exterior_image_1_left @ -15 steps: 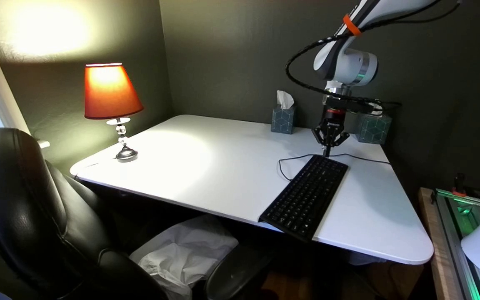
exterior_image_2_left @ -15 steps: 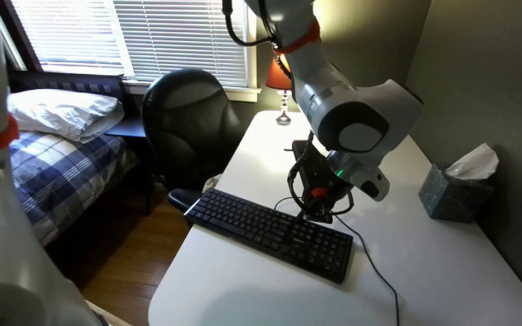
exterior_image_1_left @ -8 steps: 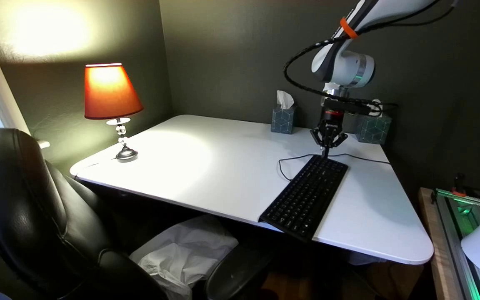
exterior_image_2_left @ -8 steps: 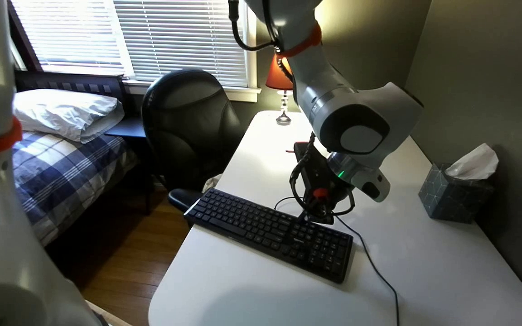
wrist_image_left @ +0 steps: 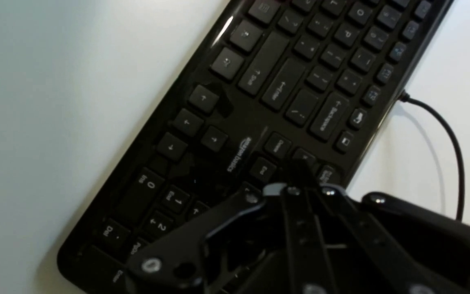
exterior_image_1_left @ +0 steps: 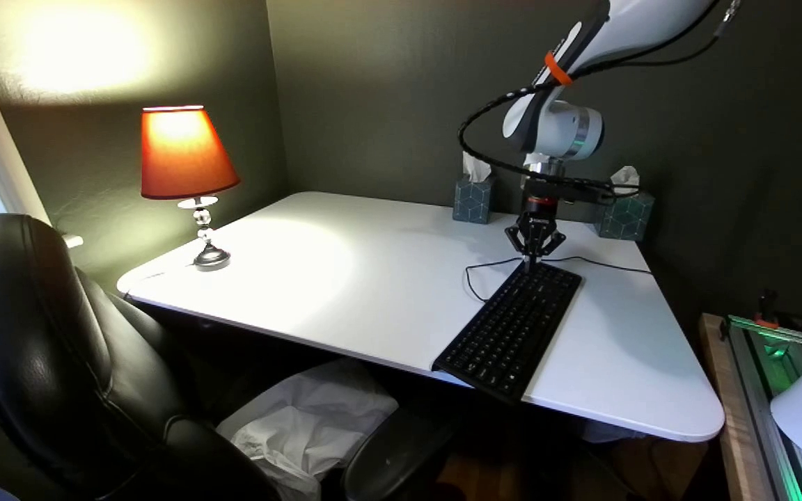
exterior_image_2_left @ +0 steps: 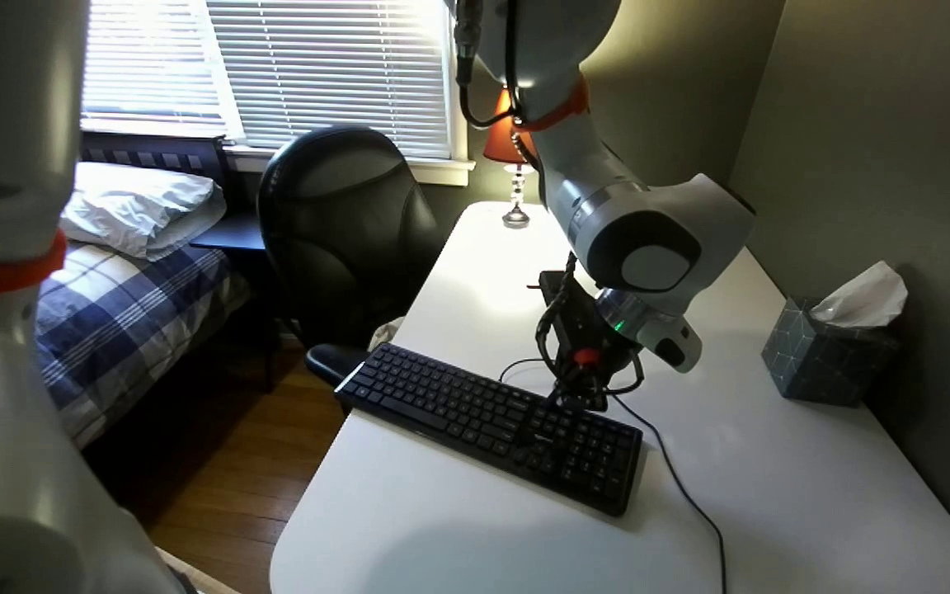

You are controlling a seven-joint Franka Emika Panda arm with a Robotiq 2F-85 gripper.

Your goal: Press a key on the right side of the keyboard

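Wrist view has the Robotiq gripper (wrist_image_left: 303,171) right up close, and its two fingers are together in one narrow point, angled over the right-hand part of the black keyboard (wrist_image_left: 243,116). Just beside the tips you can read the End key (wrist_image_left: 263,170) and the Delete key (wrist_image_left: 278,145). The tips cover some of the keys there, and honestly I can't tell if they're touching one or sitting just above it. A bit further from the tips is the Amazon Basics logo (wrist_image_left: 239,155), then the arrow keys (wrist_image_left: 188,122). The number pad (wrist_image_left: 159,224) is partly hidden by the gripper. On the opposite side of the fingers from the arrow keys, the thin black cable (wrist_image_left: 449,124) curves off the keyboard's back edge.

In an exterior view the Panda arm (exterior_image_1_left: 554,129) is above the gripper, and the keyboard stretches away from the fingers over the white desk (exterior_image_1_left: 373,278), its other end poking past the desk edge. Behind the gripper are a teal tissue box (exterior_image_1_left: 473,202) on one side and another patterned tissue box (exterior_image_1_left: 625,214) on the other. Well apart from the gripper is the lit table lamp (exterior_image_1_left: 189,156) with its orange-red shade, showing in both exterior views. Past the keyboard's left end there's a black office chair (exterior_image_2_left: 343,239), then a plaid bed (exterior_image_2_left: 129,305) with a white pillow (exterior_image_2_left: 141,206), plus window blinds (exterior_image_2_left: 318,74).
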